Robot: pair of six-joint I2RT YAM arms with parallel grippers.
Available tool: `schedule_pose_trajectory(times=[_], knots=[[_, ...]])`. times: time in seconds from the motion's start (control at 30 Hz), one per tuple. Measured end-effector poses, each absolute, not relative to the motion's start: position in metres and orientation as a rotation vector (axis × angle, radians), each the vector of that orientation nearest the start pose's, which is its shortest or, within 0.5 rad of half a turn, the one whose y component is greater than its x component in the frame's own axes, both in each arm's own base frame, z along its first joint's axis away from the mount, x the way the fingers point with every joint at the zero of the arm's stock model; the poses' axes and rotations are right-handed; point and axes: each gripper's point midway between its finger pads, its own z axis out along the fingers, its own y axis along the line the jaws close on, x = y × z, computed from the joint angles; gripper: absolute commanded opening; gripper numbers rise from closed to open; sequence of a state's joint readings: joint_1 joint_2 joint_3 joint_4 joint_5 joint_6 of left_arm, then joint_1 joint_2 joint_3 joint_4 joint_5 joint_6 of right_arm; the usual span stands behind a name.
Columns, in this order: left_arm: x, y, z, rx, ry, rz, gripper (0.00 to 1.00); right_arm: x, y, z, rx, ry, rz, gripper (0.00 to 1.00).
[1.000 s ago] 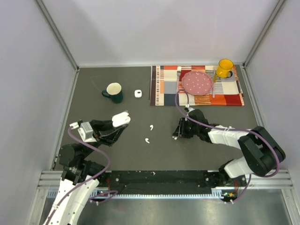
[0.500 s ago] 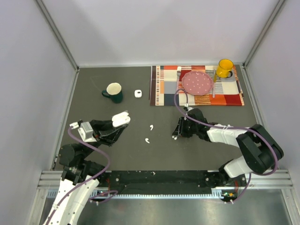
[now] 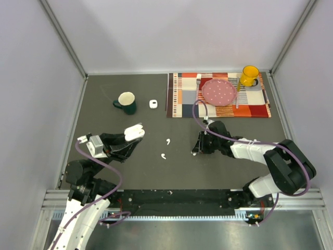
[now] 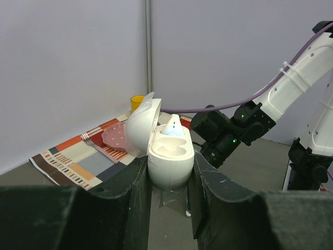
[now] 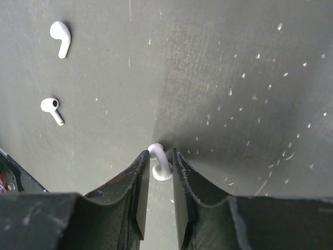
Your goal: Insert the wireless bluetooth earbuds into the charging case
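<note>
Fingers [image 5: 140,177] of the right gripper [image 5: 159,156] nearly closed, not yet pinching the white earbud [image 5: 161,166] at the tips. Left gripper [image 4: 169,174] clamped around the open charging case [image 4: 167,148]. Two loose earbuds [image 5: 61,37] [image 5: 52,108] beyond the right tips.

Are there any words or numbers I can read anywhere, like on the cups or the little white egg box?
None: no word, number or brand can be read in any view.
The charging case held in the left gripper is plain white.
The placemat has only coloured blocks, and the plate has only dots.
The green mug and the yellow mug are bare.
</note>
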State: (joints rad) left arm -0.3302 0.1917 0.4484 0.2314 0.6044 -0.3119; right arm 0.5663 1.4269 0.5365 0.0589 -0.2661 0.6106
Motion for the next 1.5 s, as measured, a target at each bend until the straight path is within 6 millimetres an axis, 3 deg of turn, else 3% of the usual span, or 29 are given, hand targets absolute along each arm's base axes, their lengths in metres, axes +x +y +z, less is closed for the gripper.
schedule_pose_trajectory(times=[0.57,0.9,1.37,1.5], knots=[[0.1420,-0.1652,0.3476,0.572,1.080,-0.890,0.00,0.2300,0.2290,0.0300,-0.100,2.531,0.848,0.28],[0.1426,-0.1654,0.3460,0.571,1.084,-0.891,0.00,0.2287,0.2266,0.0300,-0.093,2.543,0.862,0.21],[0.1443,-0.1660,0.3417,0.570,1.095,-0.893,0.00,0.2247,0.2267,0.0289,-0.128,2.552,0.869,0.19],[0.1443,-0.1660,0.3416,0.570,1.095,-0.893,0.00,0.2231,0.2256,0.0273,-0.130,2.562,0.864,0.13]])
